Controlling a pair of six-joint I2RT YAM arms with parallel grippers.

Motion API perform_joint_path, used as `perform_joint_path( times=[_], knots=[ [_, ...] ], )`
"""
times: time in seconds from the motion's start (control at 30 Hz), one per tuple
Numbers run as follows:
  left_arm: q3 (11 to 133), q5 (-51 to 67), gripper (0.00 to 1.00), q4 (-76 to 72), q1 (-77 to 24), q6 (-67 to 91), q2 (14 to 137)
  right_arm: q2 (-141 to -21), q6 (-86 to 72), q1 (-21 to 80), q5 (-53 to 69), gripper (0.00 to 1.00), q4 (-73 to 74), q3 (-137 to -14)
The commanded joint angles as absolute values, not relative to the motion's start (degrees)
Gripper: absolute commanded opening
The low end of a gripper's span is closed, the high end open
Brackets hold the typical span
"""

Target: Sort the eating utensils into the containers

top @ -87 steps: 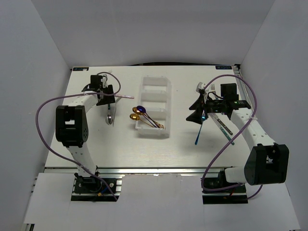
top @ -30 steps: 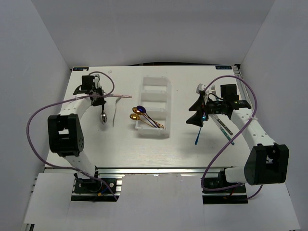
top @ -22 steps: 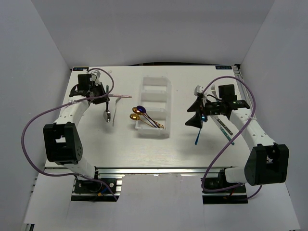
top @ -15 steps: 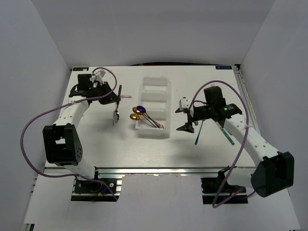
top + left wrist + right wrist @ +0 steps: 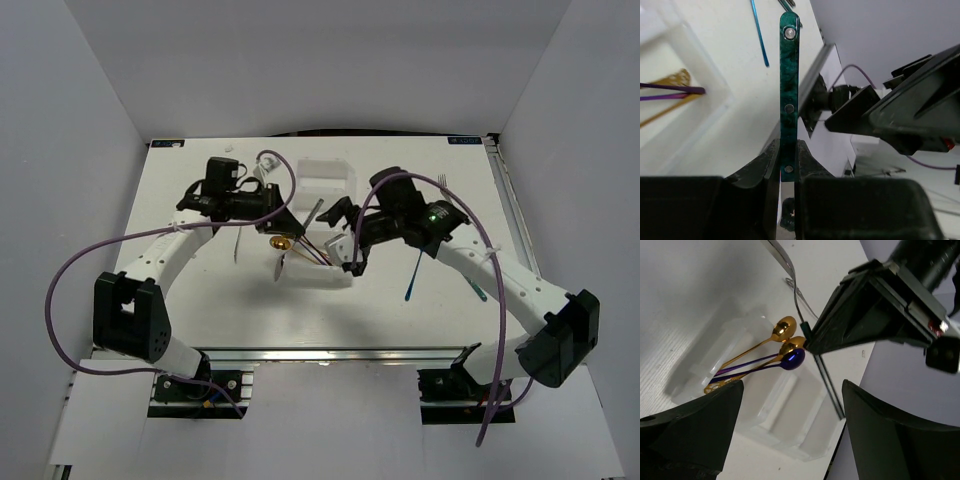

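Observation:
The translucent white tray point(image 5: 338, 178) lies mid-table. Two gold spoons point(image 5: 785, 327) and an iridescent blue-purple spoon point(image 5: 796, 357) lie in its near compartment. My left gripper point(image 5: 275, 210) is shut on a silver spoon with a teal handle point(image 5: 789, 90), held above the tray's left edge. The handle points right, toward the right arm. My right gripper point(image 5: 345, 238) hovers open and empty over the tray's near right part. Its fingers point(image 5: 690, 435) frame the tray point(image 5: 765, 410) below. The left gripper's jaws grip the handle point(image 5: 788, 170) near its lower end.
A blue utensil point(image 5: 412, 275) and a teal-handled one point(image 5: 475, 288) lie on the table right of the tray. A silver fork point(image 5: 441, 181) lies further back. A pale slim utensil point(image 5: 237, 248) lies left of the tray. Purple cables loop from both arms.
My left gripper has carried the teal-handled spoon from the table's left side rightward to the tray. My right arm has swung left from the utensils on the right to over the tray.

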State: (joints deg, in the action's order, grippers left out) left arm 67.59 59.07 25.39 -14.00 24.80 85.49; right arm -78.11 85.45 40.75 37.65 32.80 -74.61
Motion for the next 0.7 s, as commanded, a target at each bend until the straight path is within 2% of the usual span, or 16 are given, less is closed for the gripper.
perform_joint_path(
  times=[0.0,0.53,0.67],
  knots=[
    [66.8,63.2,0.02,25.6,-16.3,25.7,84.6,-79.3,89.6,44.2,30.2,0.85,34.1,-76.8],
    [67.1,64.2,0.02,27.4,-20.3,24.8,85.4,-81.7,88.1,48.7,18.9,0.55,30.1,-74.8],
    [66.9,64.0,0.02,27.8,-20.4,24.3,85.3,-82.9,87.6,49.8,17.7,0.44,29.2,-74.9]
  ],
)
